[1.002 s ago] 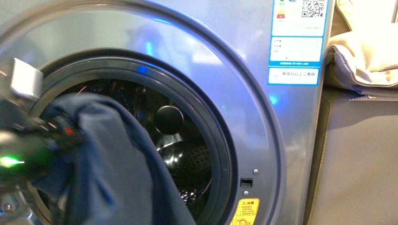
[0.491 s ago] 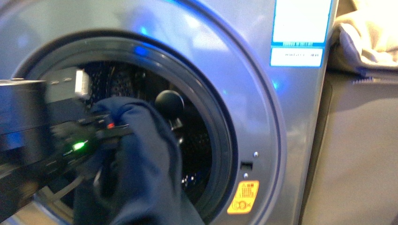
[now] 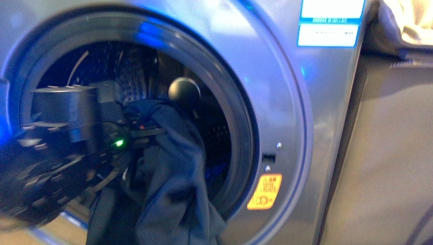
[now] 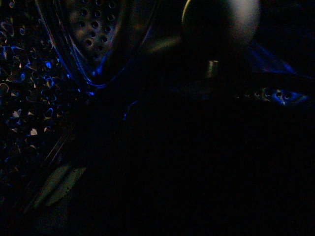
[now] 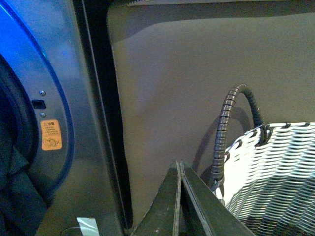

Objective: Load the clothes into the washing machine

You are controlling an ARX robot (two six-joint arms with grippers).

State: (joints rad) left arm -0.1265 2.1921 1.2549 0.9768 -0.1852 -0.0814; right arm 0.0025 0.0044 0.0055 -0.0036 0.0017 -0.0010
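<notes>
Silver-grey washing machine: it is filling most of the blurred front view, with its dark-rimmed porthole standing open onto the perforated steel drum.
Clothes: the dark navy fabric is bunching at the end of the left tool, just inside the porthole. The rest is hanging down over the lower rim and out past the bottom of the view, so it is lying half in and half out of the drum.
Left tool: it is reaching through the porthole on the left arm, where a small green light is glowing. Fabric and blur are covering its jaws, so I cannot tell whether it is pinching the cloth.
Left wrist view: it is showing dark.
Right tool: its two fingers are pressing together with nothing between them. It is hanging outside the machine, near a white woven basket with a dark ribbed handle.
Dark ball: it is sitting inside the drum, just above the top of the garment.
Orange sticker: it is sitting on the front panel, just beside the lower right of the porthole rim.
Blue-edged label: it is showing at the panel's upper right corner.
Taupe padded surface: it is standing against the machine's right side, with beige cloth lying on top of it.
</notes>
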